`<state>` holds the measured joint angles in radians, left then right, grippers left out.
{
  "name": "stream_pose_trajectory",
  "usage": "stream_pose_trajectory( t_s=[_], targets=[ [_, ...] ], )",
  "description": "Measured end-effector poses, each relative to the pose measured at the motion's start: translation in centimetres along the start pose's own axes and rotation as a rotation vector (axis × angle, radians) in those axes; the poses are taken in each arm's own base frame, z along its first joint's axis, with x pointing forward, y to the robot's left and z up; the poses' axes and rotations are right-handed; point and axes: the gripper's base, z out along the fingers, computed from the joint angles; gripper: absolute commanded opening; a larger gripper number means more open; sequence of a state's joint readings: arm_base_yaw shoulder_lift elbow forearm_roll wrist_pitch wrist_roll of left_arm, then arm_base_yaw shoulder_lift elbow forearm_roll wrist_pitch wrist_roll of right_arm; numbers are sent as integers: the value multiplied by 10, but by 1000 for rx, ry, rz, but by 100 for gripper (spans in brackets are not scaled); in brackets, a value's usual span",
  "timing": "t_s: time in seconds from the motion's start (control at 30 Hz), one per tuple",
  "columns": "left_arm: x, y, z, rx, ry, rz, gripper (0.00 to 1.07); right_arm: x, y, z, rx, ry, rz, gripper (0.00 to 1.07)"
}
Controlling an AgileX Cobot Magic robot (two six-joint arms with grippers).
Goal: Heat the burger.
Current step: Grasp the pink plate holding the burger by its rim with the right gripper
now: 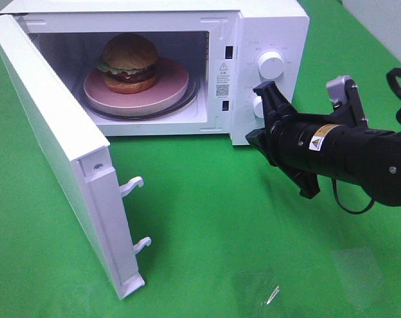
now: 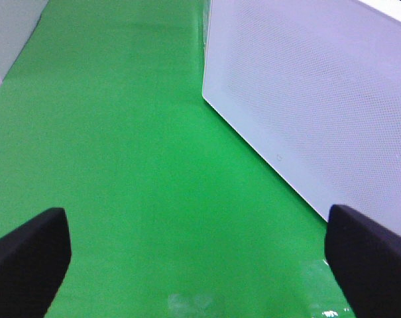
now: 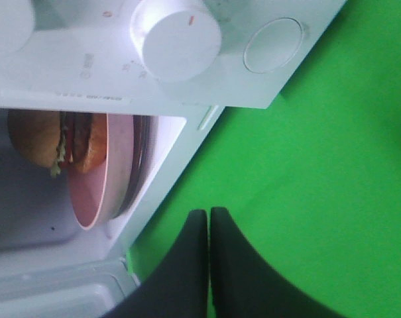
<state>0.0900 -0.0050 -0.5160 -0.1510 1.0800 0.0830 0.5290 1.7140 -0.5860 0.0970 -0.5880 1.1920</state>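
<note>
The round, golden-bunned burger sits on a pink round plate inside the white microwave oven, whose door stands wide open. My right gripper, pressed together, hovers near the 2 white dials. My left gripper is spread. Loading looks done, so next I must swing the door shut.

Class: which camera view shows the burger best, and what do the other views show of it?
The exterior high view: the burger sits whole on the pink plate inside the open microwave. The right wrist view catches only part of it. The left wrist view shows none of it.
</note>
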Motion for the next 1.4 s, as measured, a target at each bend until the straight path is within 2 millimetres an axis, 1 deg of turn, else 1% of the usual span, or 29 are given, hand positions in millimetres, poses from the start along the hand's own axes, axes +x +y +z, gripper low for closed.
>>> stream_pose_trajectory(
  t_s=[0.1,0.13,0.17,0.23,0.27,0.3,0.4,0.47,0.63,0.7,0.73,0.77,0.8,0.83,0.87,0.9,0.93,1.0,1.03,1.07,1.1,1.13,1.17,1.23,1.27,1.3,1.33,1.37,1.4],
  targets=[
    [0,0,0,0,0,0,98,-1,4,-5,7,12,-93,0],
    [0,0,0,-1,0,0,98,-1,7,-9,19,25,-194,0],
    [0,0,0,-1,0,0,98,-1,7,-9,19,25,-194,0],
    [0,0,0,-1,0,0,98,-1,9,-18,79,73,-395,0],
    [0,0,0,-1,0,0,98,-1,9,-18,79,73,-395,0],
    [0,0,0,-1,0,0,98,-1,11,-21,120,108,-470,0],
    [0,0,0,-1,0,0,98,-2,12,-22,131,121,-499,0],
    [0,0,0,-1,0,0,98,-3,20,-25,187,192,-652,1],
    [0,0,0,-1,0,0,98,-5,28,-27,223,259,-786,2],
    [0,0,0,-1,0,0,98,-7,37,-27,254,351,-965,2],
    [0,0,0,-1,0,0,98,-7,37,-27,254,351,-965,2],
    [0,0,0,-1,0,0,98,-7,41,-27,256,396,-1075,2],
    [0,0,0,-1,0,0,98,-7,41,-27,256,396,-1075,2],
    [0,0,0,-1,0,0,98,-9,46,-27,245,428,-1176,2],
    [0,0,0,-1,0,0,98,-9,46,-27,245,428,-1176,2],
    [0,0,0,-1,0,0,98,-10,51,-28,227,460,-1294,2],
    [0,0,0,-1,0,0,98,-10,51,-28,227,460,-1294,2],
    [0,0,0,-1,0,0,98,-12,58,-27,187,491,-1474,2],
    [0,0,0,-1,0,0,98,-12,58,-27,187,491,-1474,2],
    [0,0,0,-1,0,0,98,-13,61,-27,153,507,-1608,3],
    [0,0,0,-1,0,0,98,-13,61,-27,153,507,-1608,3],
    [0,0,0,-1,0,0,98,-14,63,-27,124,527,-1727,3],
    [0,0,0,-1,0,0,98,-14,63,-27,124,527,-1727,3],
    [0,0,0,-1,0,0,98,-14,64,-27,96,541,-1835,3],
    [0,0,0,-1,0,0,98,-14,64,-27,59,558,-1975,4],
    [0,0,0,-1,0,0,98,-14,64,-27,59,558,-1975,4],
    [0,0,0,-1,0,0,98,-14,64,-27,17,577,-2122,4],
    [0,0,0,-1,0,0,98,-14,64,-27,17,577,-2122,4],
    [0,0,0,-1,0,0,98,-14,64,-27,-14,591,-2238,5]
  ],
)
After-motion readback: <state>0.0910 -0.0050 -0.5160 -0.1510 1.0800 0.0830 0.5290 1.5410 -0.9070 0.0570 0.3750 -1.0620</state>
